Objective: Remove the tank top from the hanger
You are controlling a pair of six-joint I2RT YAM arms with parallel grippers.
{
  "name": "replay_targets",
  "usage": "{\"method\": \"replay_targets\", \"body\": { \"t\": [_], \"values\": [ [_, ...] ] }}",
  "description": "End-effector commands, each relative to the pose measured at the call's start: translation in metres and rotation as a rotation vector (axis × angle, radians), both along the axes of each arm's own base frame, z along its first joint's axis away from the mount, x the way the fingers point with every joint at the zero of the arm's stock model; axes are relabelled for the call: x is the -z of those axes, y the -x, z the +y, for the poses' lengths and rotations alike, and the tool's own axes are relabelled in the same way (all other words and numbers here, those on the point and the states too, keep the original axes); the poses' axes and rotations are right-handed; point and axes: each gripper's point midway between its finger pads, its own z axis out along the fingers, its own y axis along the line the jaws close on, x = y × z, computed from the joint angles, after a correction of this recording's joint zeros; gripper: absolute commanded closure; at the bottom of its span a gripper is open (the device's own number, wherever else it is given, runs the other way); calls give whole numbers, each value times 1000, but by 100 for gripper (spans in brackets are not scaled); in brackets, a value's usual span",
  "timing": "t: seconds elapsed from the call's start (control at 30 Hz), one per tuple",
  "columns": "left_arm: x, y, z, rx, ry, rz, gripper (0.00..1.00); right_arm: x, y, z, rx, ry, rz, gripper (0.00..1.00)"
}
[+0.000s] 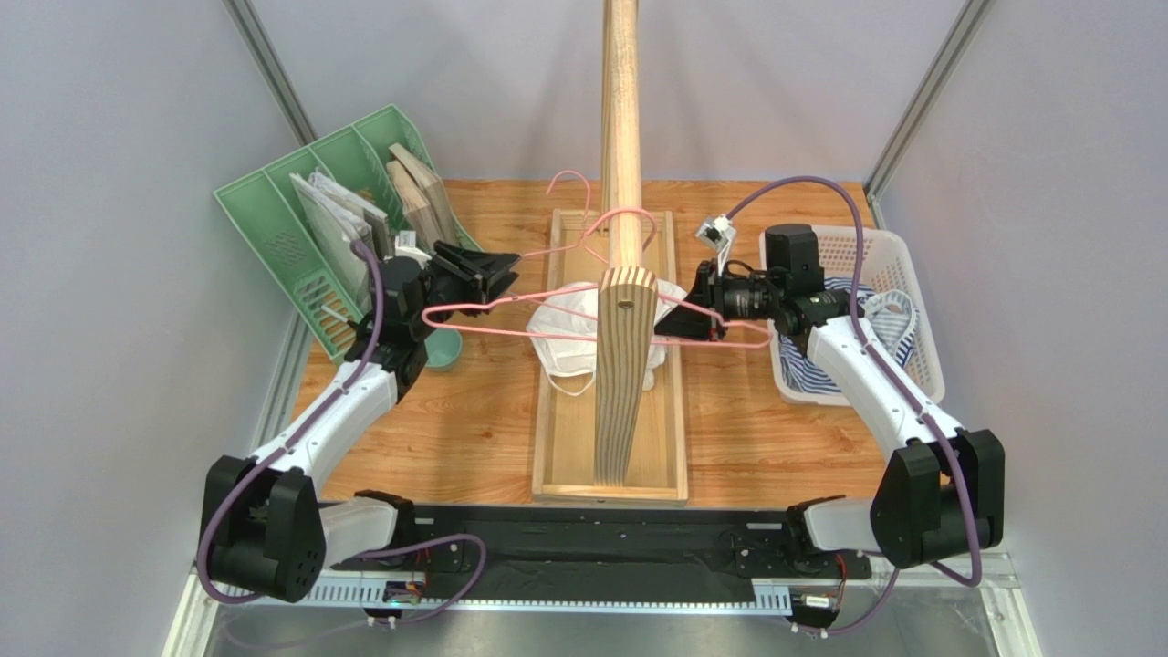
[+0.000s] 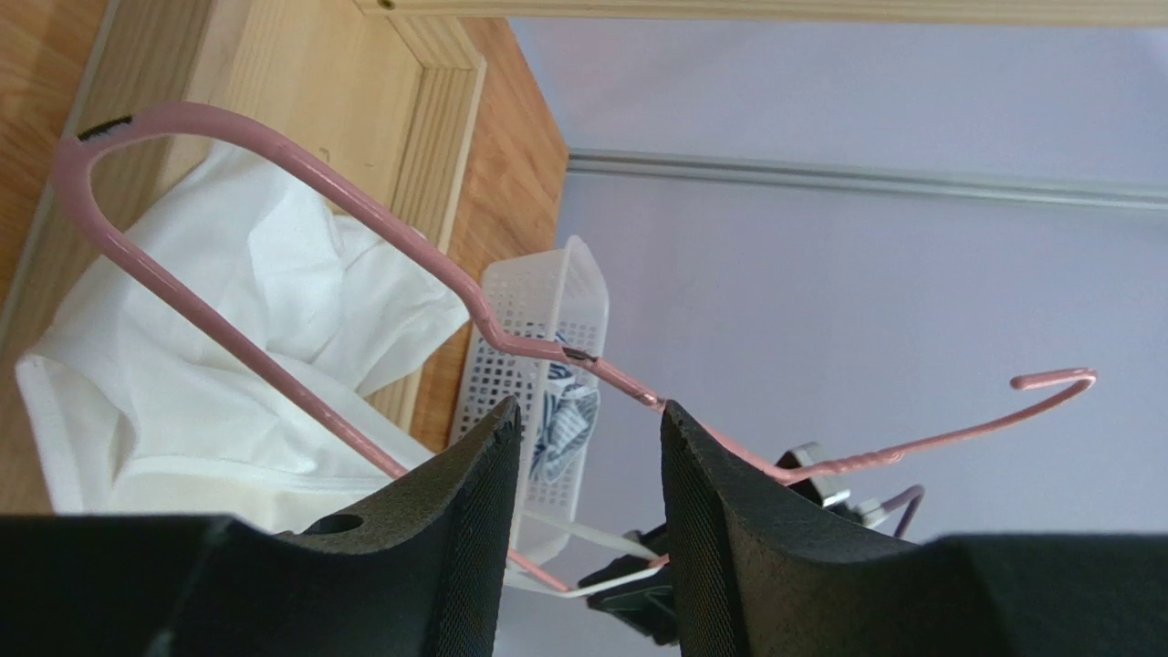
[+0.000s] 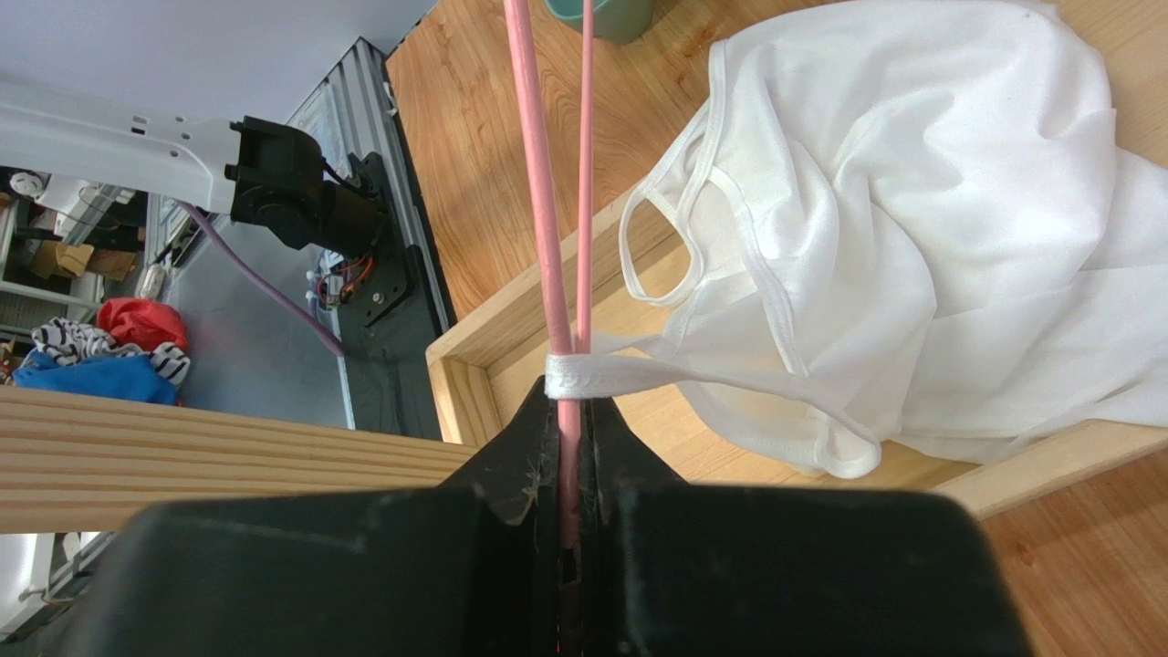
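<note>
Black right fingers pinched a thin pink wire hanger beside the looped strap of a crumpled white tank top, while left fingers stood spread at the hanger's other end.

Your tank top is thin white cloth, matt and softly creased. Your hanger is wire under a smooth, faintly glossy pink coating. The post and its base tray are pale bare wood with the grain showing. On the right you have a white plastic lattice basket, and at the far left a matt green plastic file rack.
</note>
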Motion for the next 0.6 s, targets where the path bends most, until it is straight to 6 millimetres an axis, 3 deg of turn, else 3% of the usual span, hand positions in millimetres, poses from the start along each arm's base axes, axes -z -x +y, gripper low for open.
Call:
{"method": "replay_targets", "body": {
  "t": [0.0, 0.17, 0.3, 0.37, 0.43, 0.47, 0.57],
  "values": [
    [-41, -12, 4, -99, 146, -35, 51, -12, -5, 4, -18, 0, -64, 100],
    [-44, -13, 7, -117, 131, -42, 51, -11, -4, 4, -23, 2, -63, 100],
    [-50, -5, 7, -51, -110, -160, 52, -11, -5, 3, -12, 12, -70, 100],
    [-29, 3, 11, -36, -193, -125, 51, -11, -5, 3, -11, 13, -74, 100],
    [-31, 10, 19, -33, -264, -220, 51, -12, -5, 3, -11, 14, -77, 100],
    [-19, 16, 21, -10, -297, -232, 51, -11, -5, 3, -16, 13, -75, 100],
    [-16, 24, 31, 32, -442, -327, 51, -12, -4, 3, -26, 18, -81, 100]
  ]
}}
